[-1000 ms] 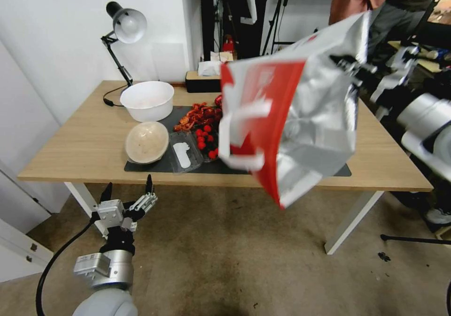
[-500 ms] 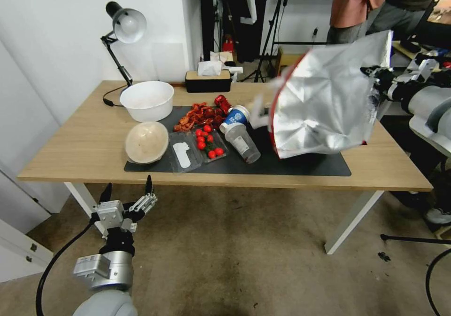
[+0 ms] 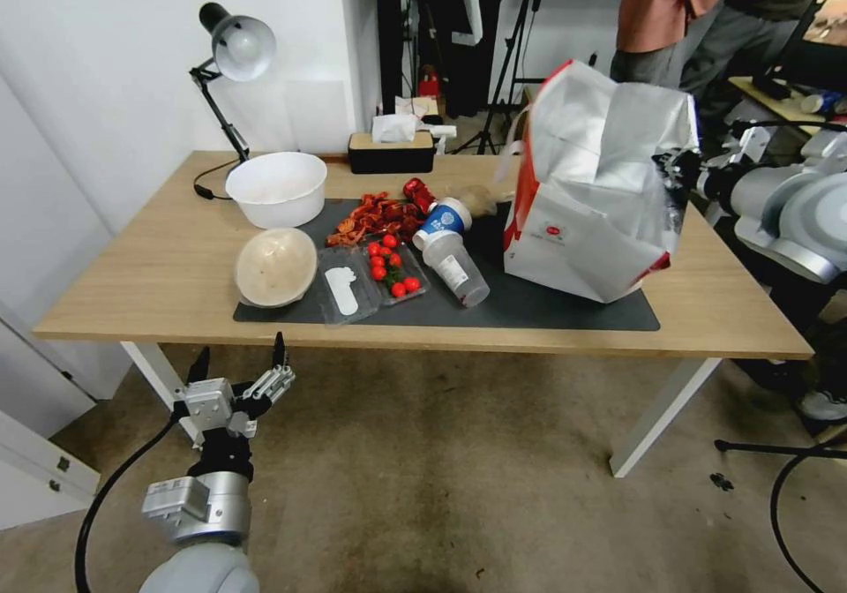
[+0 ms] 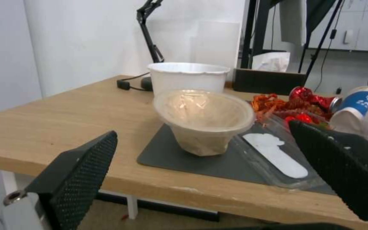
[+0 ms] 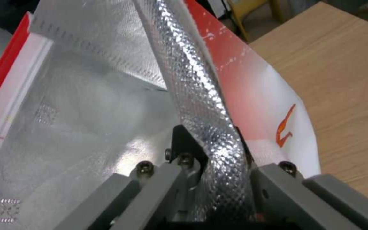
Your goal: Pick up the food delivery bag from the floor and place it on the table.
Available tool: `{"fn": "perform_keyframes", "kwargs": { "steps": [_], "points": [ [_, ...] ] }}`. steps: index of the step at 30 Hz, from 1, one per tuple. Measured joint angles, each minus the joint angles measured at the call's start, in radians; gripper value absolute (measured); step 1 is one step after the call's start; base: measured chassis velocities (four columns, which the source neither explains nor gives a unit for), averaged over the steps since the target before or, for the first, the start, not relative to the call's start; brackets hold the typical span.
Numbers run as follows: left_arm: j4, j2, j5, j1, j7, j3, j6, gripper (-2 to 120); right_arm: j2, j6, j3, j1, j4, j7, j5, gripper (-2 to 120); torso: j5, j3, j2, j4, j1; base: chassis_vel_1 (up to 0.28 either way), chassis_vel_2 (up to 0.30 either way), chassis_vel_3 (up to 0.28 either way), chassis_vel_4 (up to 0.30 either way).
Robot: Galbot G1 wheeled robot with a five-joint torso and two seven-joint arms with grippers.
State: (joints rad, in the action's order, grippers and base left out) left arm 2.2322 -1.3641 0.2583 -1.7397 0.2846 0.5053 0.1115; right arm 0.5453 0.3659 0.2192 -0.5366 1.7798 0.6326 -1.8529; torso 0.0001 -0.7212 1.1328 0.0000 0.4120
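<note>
We are looking at the table point(image 3: 168, 266), its light wood top carrying a dark grey mat point(image 3: 529, 311). On the mat we are seeing a brownish bowl point(image 3: 275, 266), a clear tray of cherry tomatoes point(image 3: 393, 271), a toppled plastic cup point(image 3: 454, 266) and the food delivery bag point(image 3: 591, 196). A white bowl point(image 3: 276, 189), a desk lamp point(image 3: 231, 72) and a tissue box point(image 3: 391, 150) are sitting on the wood behind.

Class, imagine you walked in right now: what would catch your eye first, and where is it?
The big white and red food delivery bag stands on the right end of the table, its foil rim pinched by the right gripper. Beside it on the dark mat lie a tipped cup and cherry tomatoes.
</note>
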Motion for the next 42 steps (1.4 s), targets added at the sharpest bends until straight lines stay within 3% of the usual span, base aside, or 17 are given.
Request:
{"fn": "perform_keyframes", "kwargs": {
  "steps": [11, 15, 18, 24, 25, 26, 33, 35, 37, 42],
  "points": [
    [-0.011, 0.006, 0.003, 0.008, 0.003, -0.007, -0.002, 100, -0.009, 0.009, -0.008, 0.012, -0.02, -0.041, 0.028, 1, -0.0001, 0.0, 0.0, -0.0002, 0.0, 0.0, 0.0, 0.0, 0.0],
    [-0.011, 0.009, 0.003, 0.008, 0.003, -0.008, -0.004, 100, -0.013, 0.002, -0.013, 0.011, -0.023, -0.078, 0.072, 14, -0.0002, 0.0, 0.0, -0.0001, 0.0, 0.0, 0.0, 0.0, 0.0],
    [-0.007, 0.013, 0.003, 0.005, 0.005, -0.006, -0.004, 100, -0.014, -0.007, -0.036, 0.031, -0.03, -0.104, 0.13, 31, -0.0002, 0.0, 0.0, 0.0, 0.0, 0.0, 0.0, 0.0, 0.0],
    [0.002, 0.011, 0.003, 0.0, 0.007, -0.004, -0.004, 100, -0.018, -0.01, -0.06, 0.051, -0.033, -0.119, 0.191, 47, -0.0002, 0.0, 0.0, 0.0, 0.0, 0.0, 0.0, 0.0, 0.0],
    [0.004, 0.01, 0.002, -0.002, 0.008, -0.004, -0.004, 100, -0.018, -0.013, -0.066, 0.054, -0.034, -0.125, 0.21, 55, 0.0, 0.0, 0.0, 0.0, 0.0, 0.0, 0.0, 0.0, 0.0],
    [0.004, 0.01, 0.002, -0.002, 0.008, -0.004, -0.004, 100, -0.018, -0.013, -0.066, 0.054, -0.034, -0.125, 0.21, 55, 0.0, 0.0, 0.0, 0.0, 0.0, 0.0, 0.0, 0.0, 0.0],
    [0.027, 0.008, 0.006, -0.009, 0.009, -0.005, -0.005, 100, -0.033, -0.017, -0.076, 0.065, -0.027, -0.132, 0.225, 86, -0.0001, 0.0, 0.0, 0.0, 0.0, 0.0, 0.0, 0.0, 0.0],
    [0.028, 0.008, 0.006, -0.009, 0.009, -0.005, -0.006, 100, -0.034, -0.017, -0.075, 0.064, -0.025, -0.133, 0.226, 88, -0.0002, 0.0, 0.0, 0.0, 0.0, 0.0, 0.0, 0.0, 0.0],
    [0.031, 0.009, 0.01, -0.01, 0.011, -0.004, -0.01, 100, -0.045, -0.017, -0.069, 0.049, -0.017, -0.141, 0.247, 98, 0.0, 0.0, 0.0, 0.0, 0.0, 0.0, 0.0, 0.0, 0.0],
    [0.038, 0.009, 0.01, -0.011, 0.014, -0.005, -0.013, 100, -0.06, -0.018, -0.053, 0.023, 0.002, -0.158, 0.303, 100, -0.0001, 0.0, 0.0, -0.0001, 0.0, 0.0, 0.0, 0.0, 0.0]
  ]
}}
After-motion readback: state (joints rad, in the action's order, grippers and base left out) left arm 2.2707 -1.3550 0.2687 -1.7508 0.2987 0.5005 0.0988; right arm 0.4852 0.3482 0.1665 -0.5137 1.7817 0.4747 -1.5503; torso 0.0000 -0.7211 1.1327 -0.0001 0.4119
